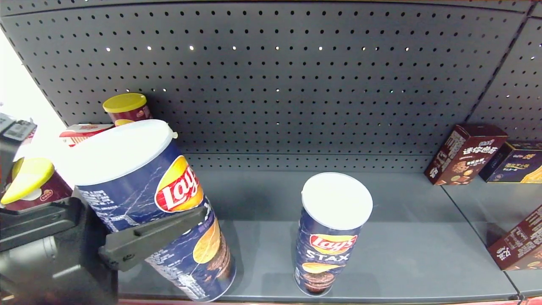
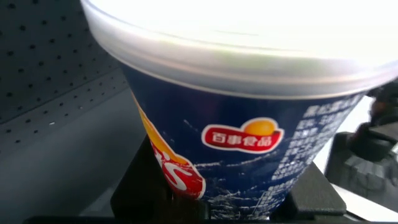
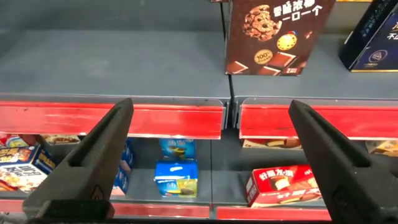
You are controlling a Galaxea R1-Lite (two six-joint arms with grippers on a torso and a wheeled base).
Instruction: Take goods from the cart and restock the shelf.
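L: my left gripper (image 1: 161, 220) clamped round tilted chip can (image 1: 139, 169), base low at shelf (image 1: 402, 237) front-left edge, likely tilted to clear it | upright can (image 1: 330, 237) mid-front, apart | R: my right gripper (image 3: 211, 109) wide open, empty, before front edge

A red-and-yellow logo with white script marks the tilted blue can (image 1: 139, 186) and the upright blue can (image 1: 328, 243); white characters cross the brown box (image 1: 463, 153)
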